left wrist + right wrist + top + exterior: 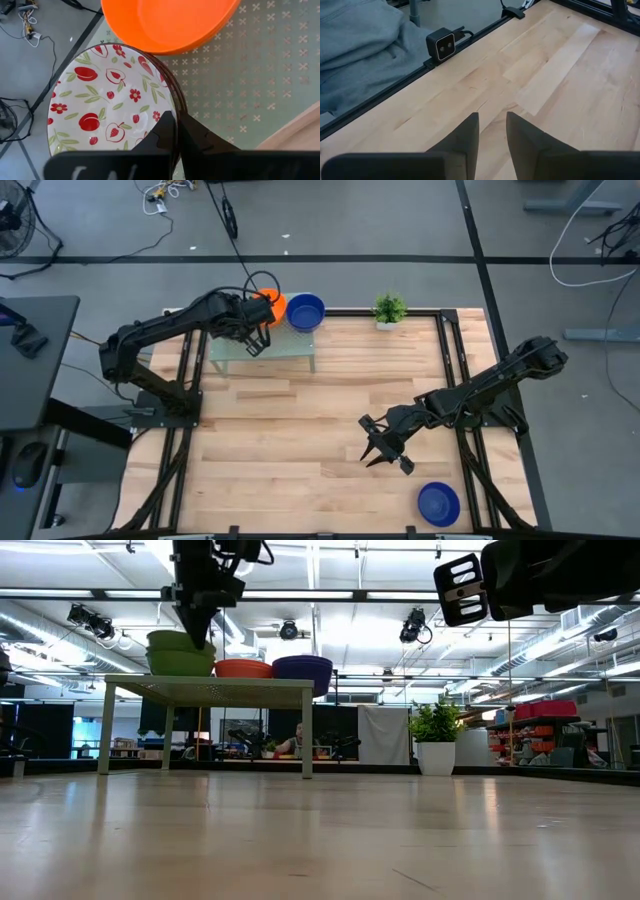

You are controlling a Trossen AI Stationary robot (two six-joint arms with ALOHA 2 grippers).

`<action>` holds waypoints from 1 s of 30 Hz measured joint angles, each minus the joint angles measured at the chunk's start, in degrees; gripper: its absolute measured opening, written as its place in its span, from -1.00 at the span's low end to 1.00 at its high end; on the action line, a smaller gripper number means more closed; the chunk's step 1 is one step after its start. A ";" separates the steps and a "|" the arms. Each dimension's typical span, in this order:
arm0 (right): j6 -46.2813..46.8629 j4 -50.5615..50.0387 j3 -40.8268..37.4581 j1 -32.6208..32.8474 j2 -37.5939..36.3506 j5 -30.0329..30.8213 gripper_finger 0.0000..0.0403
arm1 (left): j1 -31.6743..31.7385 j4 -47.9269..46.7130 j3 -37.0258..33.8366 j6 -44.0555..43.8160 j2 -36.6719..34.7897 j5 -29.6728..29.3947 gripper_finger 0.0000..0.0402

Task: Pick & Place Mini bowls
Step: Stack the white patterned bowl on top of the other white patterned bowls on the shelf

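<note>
Bowls: we saw none holding anything.
Left gripper (174,131): pinched patterned bowl's (100,105) rim.
Right gripper (492,131): spread, empty.
Wrist view: alone showed pattern.

Grey floor (400,220), bright ceiling lights (330,635), dark curtain (383,735).

Pale matt wood table (300,450), glossy orange bowl (170,22), smooth glazed fruit-patterned bowl (100,105)

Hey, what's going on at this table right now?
The left claw is shut on the rim of a fruit-patterned bowl on the small raised stand, beside an orange bowl and a blue bowl. The right claw hangs empty over the wooden table, near another blue bowl.
</note>
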 joint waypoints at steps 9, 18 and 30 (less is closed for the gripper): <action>-0.15 0.11 0.00 0.00 0.00 0.00 -0.50 | 0.00 0.50 -0.46 0.03 0.02 -0.05 -0.90; -0.18 0.11 0.00 0.00 0.00 -0.02 -0.50 | -0.07 0.66 -0.46 0.51 -0.42 -5.37 -0.77; -0.11 0.09 0.00 0.00 0.00 0.00 -0.50 | -0.13 0.80 -0.46 1.29 -0.47 -6.69 -0.30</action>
